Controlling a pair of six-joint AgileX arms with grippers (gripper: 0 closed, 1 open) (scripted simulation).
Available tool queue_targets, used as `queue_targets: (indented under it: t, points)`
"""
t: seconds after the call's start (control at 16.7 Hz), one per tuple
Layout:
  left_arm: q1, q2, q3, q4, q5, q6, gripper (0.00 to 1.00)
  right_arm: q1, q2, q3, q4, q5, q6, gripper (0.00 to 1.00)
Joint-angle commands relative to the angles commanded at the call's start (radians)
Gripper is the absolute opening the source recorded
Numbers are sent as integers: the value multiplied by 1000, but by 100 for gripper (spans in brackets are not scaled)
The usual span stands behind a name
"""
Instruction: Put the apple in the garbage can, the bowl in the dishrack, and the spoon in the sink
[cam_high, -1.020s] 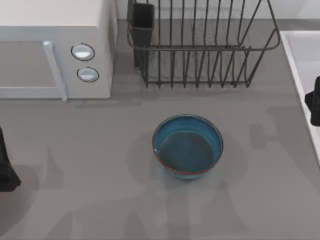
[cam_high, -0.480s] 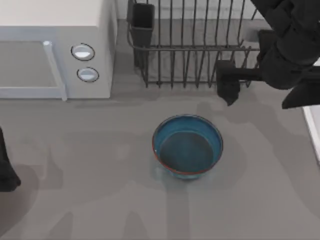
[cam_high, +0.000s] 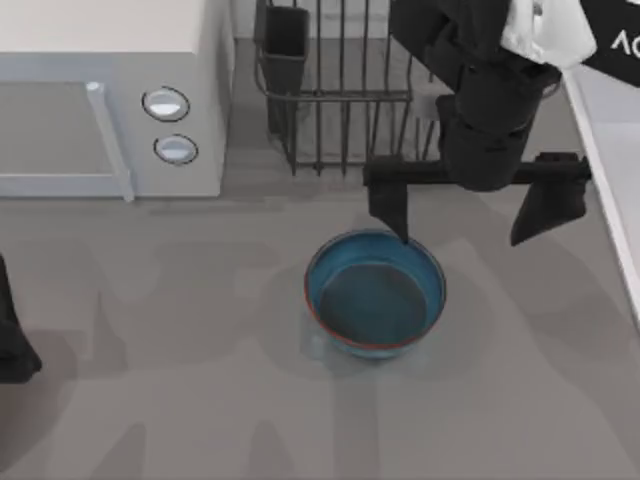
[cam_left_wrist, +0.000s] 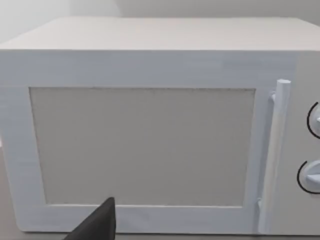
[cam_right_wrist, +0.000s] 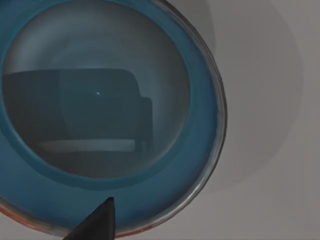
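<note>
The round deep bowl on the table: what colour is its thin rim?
Reddish-brown, around the teal-blue bowl; the top view shows it best.

A rendered kitchen counter: a grey worktop (cam_high: 150, 330) carries a white microwave (cam_high: 110, 100) with two round knobs, a dark wire dishrack (cam_high: 340, 90) (black cutlery cup at its corner) just behind the right gripper (cam_high: 465, 215), and a pale sink (cam_high: 610, 120) rim beside that gripper's right.
</note>
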Motion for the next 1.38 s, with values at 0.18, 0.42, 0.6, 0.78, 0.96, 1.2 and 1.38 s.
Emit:
queue_targets:
  t: [0.18, 0.42, 0.6, 0.78, 0.96, 1.2, 1.38]
  points:
    - [0, 0, 0, 0, 0, 0, 100, 0, 0, 0, 0, 0, 0, 100]
    - [0, 0, 0, 0, 0, 0, 100, -3, 7, -38, 42, 0, -2, 100]
    - [0, 0, 0, 0, 0, 0, 100, -1, 32, -128, 162, 0, -1, 100]
    - [0, 0, 0, 0, 0, 0, 100, 1, 64, -229, 300, 0, 2, 100]
    - [0, 0, 0, 0, 0, 0, 100, 2, 80, -281, 361, 1, 4, 100]
    - [0, 0, 0, 0, 0, 0, 100, 2, 80, -282, 362, 1, 4, 100]
    - [0, 0, 0, 0, 0, 0, 100, 2, 80, -282, 362, 1, 4, 77]
